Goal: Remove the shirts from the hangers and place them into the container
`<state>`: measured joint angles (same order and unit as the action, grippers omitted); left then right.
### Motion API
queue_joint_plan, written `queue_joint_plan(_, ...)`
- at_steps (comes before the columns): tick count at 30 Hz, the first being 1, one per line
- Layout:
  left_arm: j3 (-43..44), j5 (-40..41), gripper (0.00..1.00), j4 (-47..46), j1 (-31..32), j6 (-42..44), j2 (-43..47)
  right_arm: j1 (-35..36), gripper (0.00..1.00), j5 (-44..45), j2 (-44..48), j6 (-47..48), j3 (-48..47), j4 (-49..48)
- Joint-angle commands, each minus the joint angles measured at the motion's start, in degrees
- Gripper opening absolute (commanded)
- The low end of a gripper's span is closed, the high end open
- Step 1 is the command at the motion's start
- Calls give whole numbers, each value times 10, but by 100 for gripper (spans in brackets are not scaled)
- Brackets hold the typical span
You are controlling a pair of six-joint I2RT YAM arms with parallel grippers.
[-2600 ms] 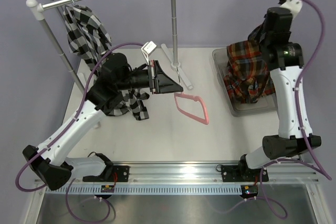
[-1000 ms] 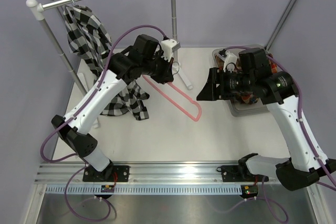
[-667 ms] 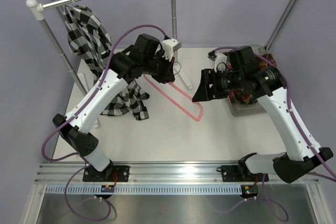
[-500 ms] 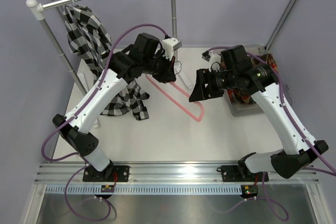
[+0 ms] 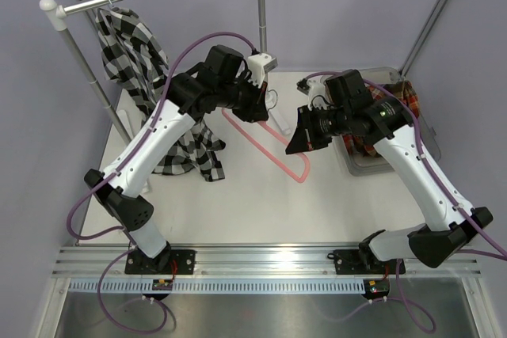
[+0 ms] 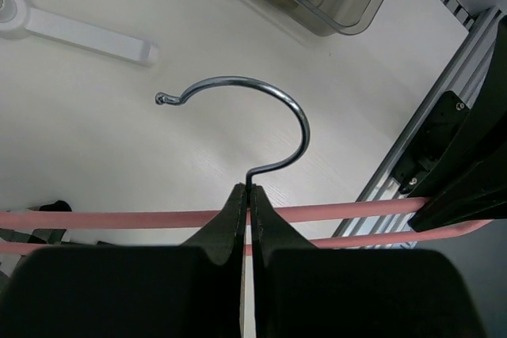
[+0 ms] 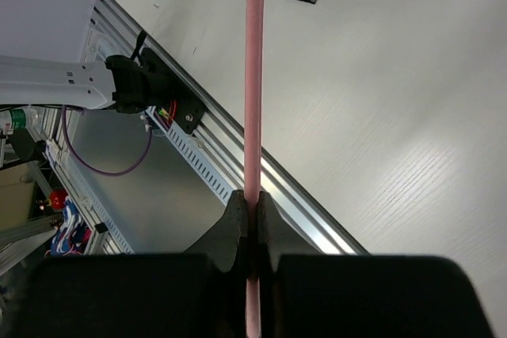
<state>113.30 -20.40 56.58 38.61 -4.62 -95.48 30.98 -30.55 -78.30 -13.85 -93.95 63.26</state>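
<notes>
Hanger stretches diagonally between both hands: left hand pinched shut at the hook base, right hand clamped on its bar's far end.

- pink-red hanger: bare, metal hook, raised off the table at mid-scene, tilted.
- black-and-white checked shirt: hanging from the rail, far left.
- red-orange plaid shirt: bunched inside the grey translucent container, far right.
</notes>
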Motion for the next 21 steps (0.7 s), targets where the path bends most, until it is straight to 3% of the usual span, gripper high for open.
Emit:
queue_joint_plan(1, 46, -30, 0, -5, 4, -20, -3, 10, 0, 16, 7, 6, -6, 2)
queue_joint_plan(4, 35, -34, 4, -31, 4, -43, 16, 22, 0, 34, 7, -5, -18, 7)
queue_joint_plan(6, 6, -35, 24, -73, 6, -62, 36, 31, 0, 48, 5, -9, -28, 14)
queue_joint_plan(7, -8, -32, 47, -90, 5, -83, 63, 34, 0, 58, 5, -11, -31, 16)
queue_joint_plan(9, -48, -32, 62, -138, 6, -100, 93, 36, 0, 67, 3, -15, -39, 19)
queue_joint_plan(13, -76, -3, 73, -183, 8, -121, 161, 40, 0, 82, 1, -17, -50, 19)
queue_joint_plan(16, -98, 70, 76, -206, 22, -123, 230, 41, 0, 112, -11, -9, -83, 26)
queue_joint_plan(17, -111, 88, 80, -225, 25, -128, 273, 41, 0, 124, -19, -2, -120, 38)
queue_joint_plan(21, -176, 88, 77, -236, 27, -160, 350, 41, 0, 159, -117, 37, -249, 52)
